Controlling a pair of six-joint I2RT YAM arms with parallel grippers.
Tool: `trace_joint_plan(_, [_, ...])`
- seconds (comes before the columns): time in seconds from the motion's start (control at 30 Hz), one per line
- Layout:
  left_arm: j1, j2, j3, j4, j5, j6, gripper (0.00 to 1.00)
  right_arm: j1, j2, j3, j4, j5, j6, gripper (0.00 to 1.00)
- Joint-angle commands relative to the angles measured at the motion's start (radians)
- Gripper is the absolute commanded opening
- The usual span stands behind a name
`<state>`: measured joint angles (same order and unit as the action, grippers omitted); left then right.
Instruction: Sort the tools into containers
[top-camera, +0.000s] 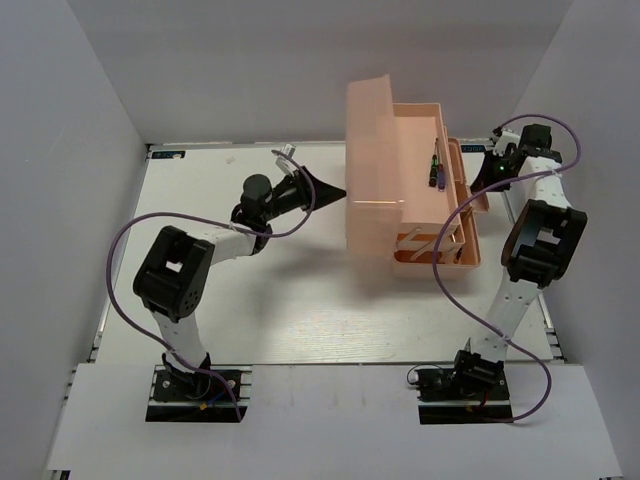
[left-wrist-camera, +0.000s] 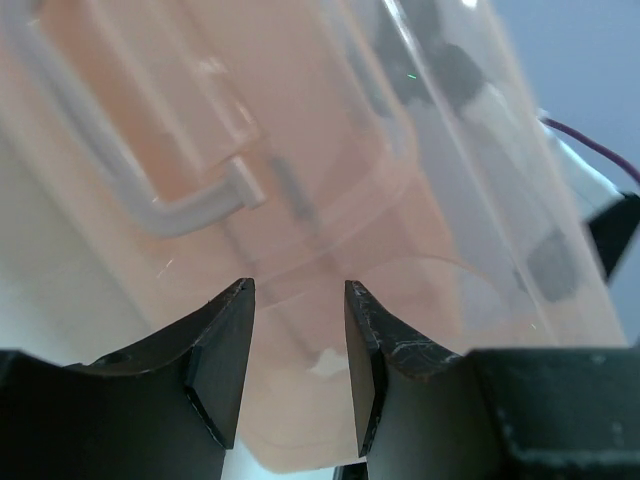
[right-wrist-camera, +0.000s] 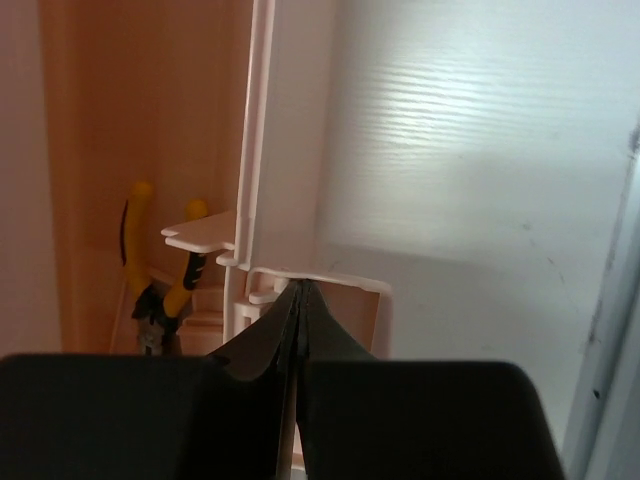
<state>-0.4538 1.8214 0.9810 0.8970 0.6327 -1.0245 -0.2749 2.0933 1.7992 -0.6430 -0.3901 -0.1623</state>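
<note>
Look at your white table (top-camera: 300, 310). It is flat and pale, and gray walls stand around three of its sides. One big thing sits right on it: the pink toolbox (top-camera: 432, 225). You can find it on the far right part of the table, with its lid standing up. At the near edge you see the left base plate (top-camera: 195, 392) and the right base plate (top-camera: 465, 395). Both are black, and an arm stands on each.

My left gripper (top-camera: 338, 193) noses up to the upright lid (top-camera: 372, 140) of the pink toolbox (top-camera: 425, 255); my right gripper (top-camera: 480, 181) meets its right rim, slim screwdrivers (top-camera: 436, 165) inside.
</note>
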Motion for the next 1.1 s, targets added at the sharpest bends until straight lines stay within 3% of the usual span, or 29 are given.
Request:
trace_joint_plan(0.0, [-0.039, -0.031, 0.093, 0.026, 0.079, 0.010, 0.51, 0.059, 0.066, 0.034, -0.170, -0.277, -0.014, 0.00])
trace_joint_plan(0.27, [-0.108, 0.045, 0.215, 0.017, 0.174, 0.001, 0.51, 0.085, 0.120, 0.103, -0.233, -0.325, -0.043, 0.00])
trace_joint_plan(0.5, [-0.105, 0.003, 0.203, 0.017, 0.165, -0.008, 0.51, 0.112, 0.082, 0.002, -0.192, -0.314, 0.004, 0.00])
trace_joint_plan(0.63, [-0.074, -0.109, 0.148, -0.050, 0.124, 0.056, 0.51, 0.106, 0.001, -0.121, -0.073, -0.267, 0.035, 0.00])
trace_joint_plan(0.83, [-0.054, -0.373, 0.085, -0.367, -0.011, 0.288, 0.51, 0.105, -0.096, -0.282, -0.027, -0.107, -0.019, 0.00])
trace_joint_plan(0.9, [-0.054, -0.443, 0.045, -0.478, -0.077, 0.339, 0.51, 0.103, -0.125, -0.351, -0.006, -0.098, -0.034, 0.00])
trace_joint_plan(1.07, [-0.054, -0.635, -0.077, -0.563, -0.146, 0.394, 0.51, 0.109, -0.151, -0.414, -0.073, -0.184, -0.102, 0.00])
